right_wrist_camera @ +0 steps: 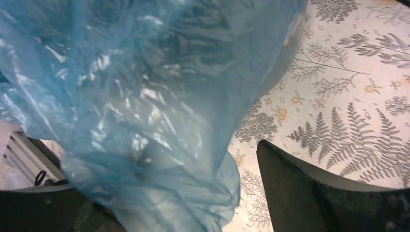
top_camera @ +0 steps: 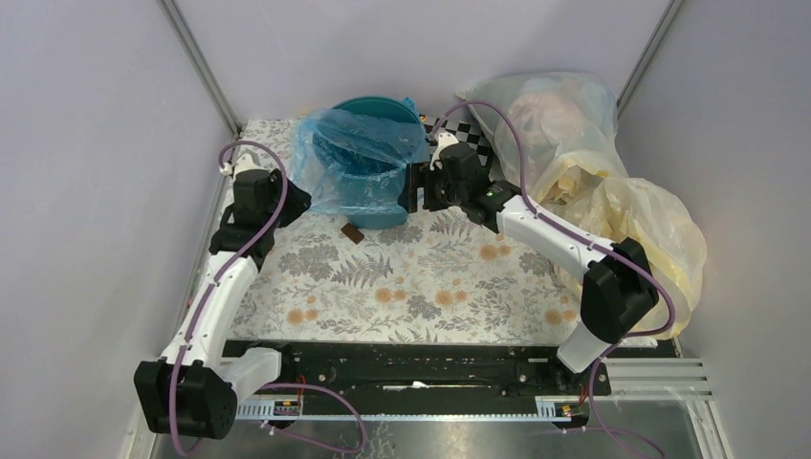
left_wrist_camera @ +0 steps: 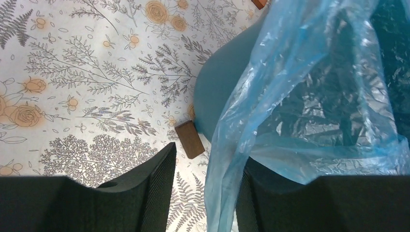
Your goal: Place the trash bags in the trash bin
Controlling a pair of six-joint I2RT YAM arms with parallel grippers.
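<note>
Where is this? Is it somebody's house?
Probably a robot lab booth, not a house: a left arm and right arm bolted to a rail, plain walls boxing in the flowery table, a bin with a blue bag.

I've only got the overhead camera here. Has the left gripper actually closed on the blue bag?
Observer: No. The left wrist view shows the left gripper open, with an edge of the blue bag hanging in the gap, against one finger.
Operator: And the right one?
Observer: The right gripper is open as well. Its wrist view shows the bag draped over one finger, while the other finger is bare.
</note>
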